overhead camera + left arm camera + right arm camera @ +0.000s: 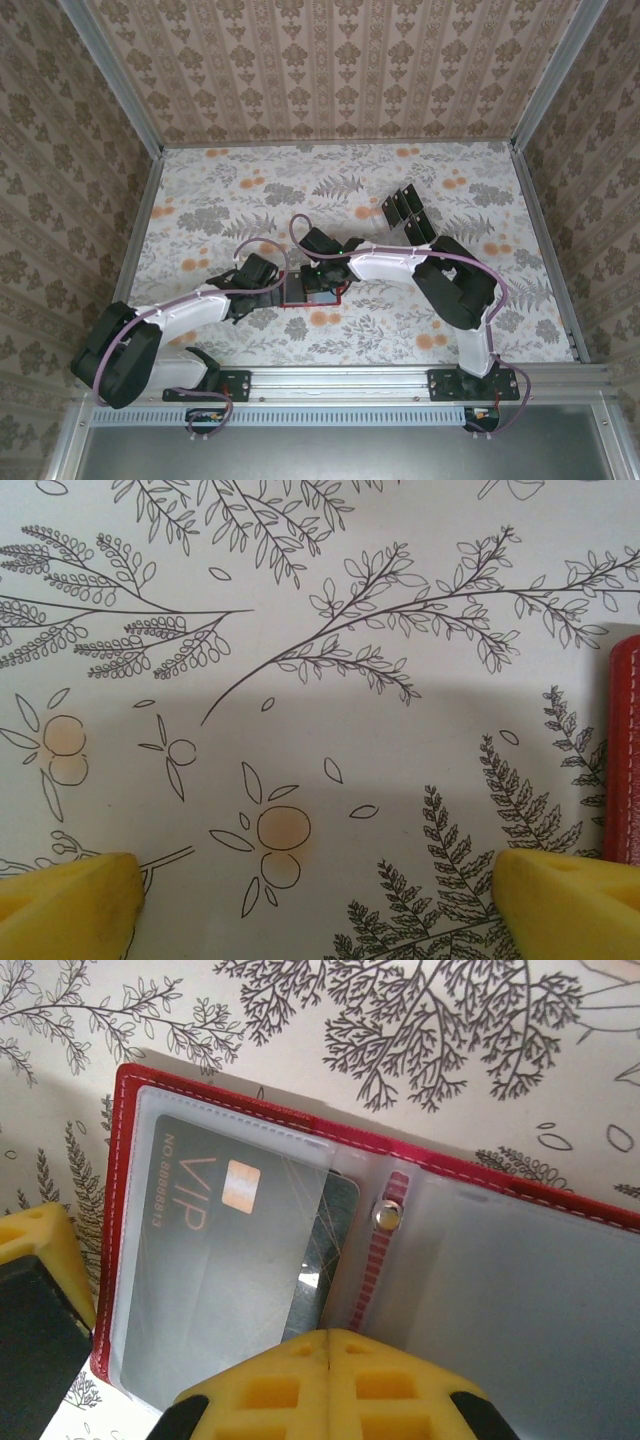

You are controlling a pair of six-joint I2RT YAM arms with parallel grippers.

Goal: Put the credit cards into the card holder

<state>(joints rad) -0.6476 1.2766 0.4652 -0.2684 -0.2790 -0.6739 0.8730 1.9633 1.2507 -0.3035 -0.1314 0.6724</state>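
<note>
The red card holder (300, 299) lies open on the flowered table between the two grippers. In the right wrist view the card holder (440, 1155) shows clear sleeves and a snap. A black VIP credit card (215, 1260) sits in the left sleeve, its right end sticking out. My right gripper (330, 1338) is shut, its joined tips right at that card's protruding edge, something thin held between them. My left gripper (320, 910) is open just left of the holder's red edge (625, 750), over bare table. Several more black credit cards (405, 215) lie at the back right.
Patterned walls and metal rails (540, 220) fence the table on three sides. A yellow finger of the left gripper (40, 1245) stands close to the holder's left edge. Open table lies to the left and front.
</note>
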